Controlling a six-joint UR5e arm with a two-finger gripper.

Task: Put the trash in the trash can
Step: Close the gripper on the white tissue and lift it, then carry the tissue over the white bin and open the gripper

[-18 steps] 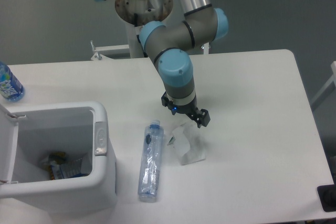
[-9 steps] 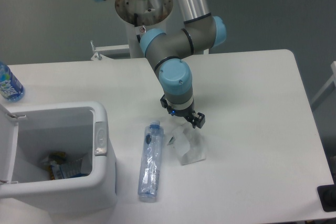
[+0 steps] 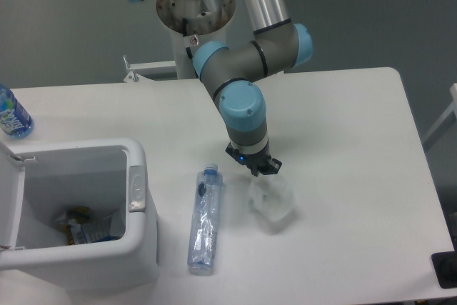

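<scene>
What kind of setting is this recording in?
Probably a robotics lab or test cell: an arm on a pedestal behind a plain white table, a bare grey floor, and staged trash beside a bin.

A large white boxy plastic trash can (image 3: 139, 248) is standing open at the front left of the white desk (image 3: 343, 126), with scraps of rubbish (image 3: 86, 228) lying inside it. Just right of the can, a long flattened clear plastic bottle (image 3: 203, 221) is lying front to back on the desk. Right of the bottle and apart from it, a crumpled translucent plastic wrapper (image 3: 271, 199) is hanging just under the tool (image 3: 260, 169). A blue-labelled water bottle (image 3: 12, 113) is standing at the far left edge, behind the can.
</scene>
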